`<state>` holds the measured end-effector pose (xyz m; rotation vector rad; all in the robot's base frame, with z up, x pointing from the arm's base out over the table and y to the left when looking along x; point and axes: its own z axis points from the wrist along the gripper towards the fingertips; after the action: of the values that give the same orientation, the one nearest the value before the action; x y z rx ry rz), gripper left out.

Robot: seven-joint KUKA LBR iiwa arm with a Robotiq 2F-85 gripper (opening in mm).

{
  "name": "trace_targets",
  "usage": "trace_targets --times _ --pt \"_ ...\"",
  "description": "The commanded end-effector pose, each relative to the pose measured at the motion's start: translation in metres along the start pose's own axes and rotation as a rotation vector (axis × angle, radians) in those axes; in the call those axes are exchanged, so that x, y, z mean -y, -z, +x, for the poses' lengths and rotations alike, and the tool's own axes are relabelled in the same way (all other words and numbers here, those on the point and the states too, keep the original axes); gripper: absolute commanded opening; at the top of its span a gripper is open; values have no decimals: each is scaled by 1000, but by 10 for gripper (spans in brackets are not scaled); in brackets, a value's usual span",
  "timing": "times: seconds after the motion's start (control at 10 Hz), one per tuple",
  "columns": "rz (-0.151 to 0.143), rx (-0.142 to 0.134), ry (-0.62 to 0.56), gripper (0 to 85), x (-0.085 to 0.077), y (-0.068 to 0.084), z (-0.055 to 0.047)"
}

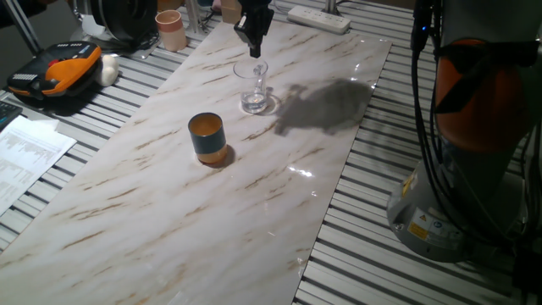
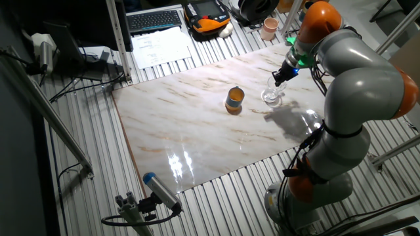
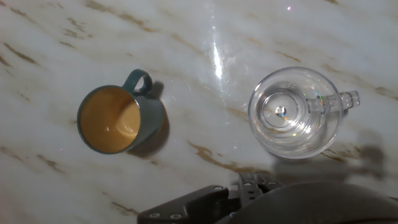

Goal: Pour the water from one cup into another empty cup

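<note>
The clear glass cup [image 1: 255, 85] stands upright on the marble board, its handle pointing away from the teal cup. It also shows in the other fixed view [image 2: 272, 96] and in the hand view [image 3: 294, 112], where a little clear water barely shows at its bottom. The teal cup with an orange inside [image 1: 206, 137] [image 2: 234, 99] [image 3: 115, 119] stands upright and empty, a short way beside the glass. My gripper [image 1: 255, 51] [image 2: 279, 80] hangs well above the glass rim and touches nothing. Its fingers are too dark to separate.
A pinkish-beige cup [image 1: 171, 30] [image 2: 269, 28] stands off the board on the slatted table. A white power strip [image 1: 319, 17], an orange-black device [image 1: 55, 74] and papers [image 1: 25, 157] lie around the board. The robot base [image 1: 474, 127] stands at the board's side.
</note>
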<state>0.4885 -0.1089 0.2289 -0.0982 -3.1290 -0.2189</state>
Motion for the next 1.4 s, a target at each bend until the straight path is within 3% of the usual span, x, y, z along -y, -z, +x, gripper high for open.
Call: trace_targets --times 0.0,0.3,0.7,1.2,1.3 --pt "1 -2 9 0 0 0 0" --pt "-12 -6 8 0 2 -3 0" --pt "-8 0 9 0 1 -4 -1" --pt "53 -7 -33 0 -3 -11 -9" --pt "46 -22 -51 0 -7 -9 -12"
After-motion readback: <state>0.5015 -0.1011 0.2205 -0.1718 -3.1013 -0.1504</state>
